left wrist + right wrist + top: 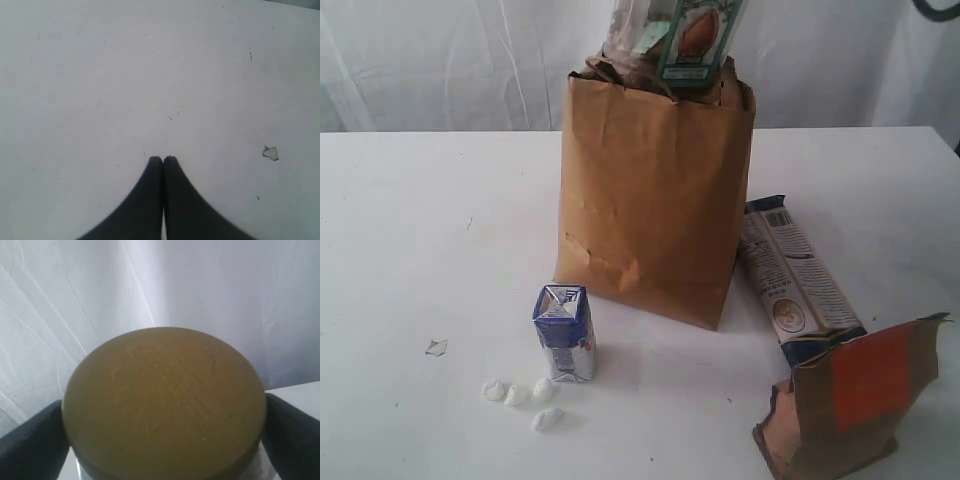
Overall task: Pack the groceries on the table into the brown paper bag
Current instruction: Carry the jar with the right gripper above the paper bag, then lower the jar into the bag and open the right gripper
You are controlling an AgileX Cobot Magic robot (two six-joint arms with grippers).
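Only the right wrist view shows the right claw [163, 439] grasping the jar [164, 400] by its tan lid. The exterior view places that jar [685, 35] at the paper bag's [655, 200] open top. The left claw [162, 160] is clenched over bare surface [100, 75].

Bright, washed-out light; soft blur
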